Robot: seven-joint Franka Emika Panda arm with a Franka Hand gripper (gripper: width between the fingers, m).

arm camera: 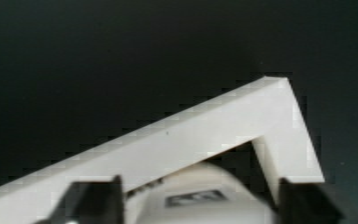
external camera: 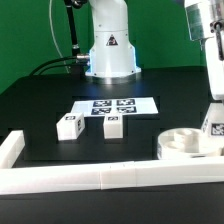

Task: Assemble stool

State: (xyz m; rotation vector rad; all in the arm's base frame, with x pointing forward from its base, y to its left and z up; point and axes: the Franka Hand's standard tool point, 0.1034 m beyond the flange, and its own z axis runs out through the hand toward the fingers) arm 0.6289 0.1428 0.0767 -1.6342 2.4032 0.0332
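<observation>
My claw point(external camera: 212, 118) opening around a tagged white leg point(arm camera: 194, 188) over the round seat point(external camera: 188, 143), second leg point(external camera: 68, 126) and third leg point(external camera: 112, 125) near the marker board point(external camera: 115, 104), warning triangle point(external camera: 112, 44) on my arm's base.

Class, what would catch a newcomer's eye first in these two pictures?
The gripper hangs at the exterior view's right, with a tagged leg between its jaws over the round seat. A second leg and a third leg stand loose beside the marker board.
</observation>
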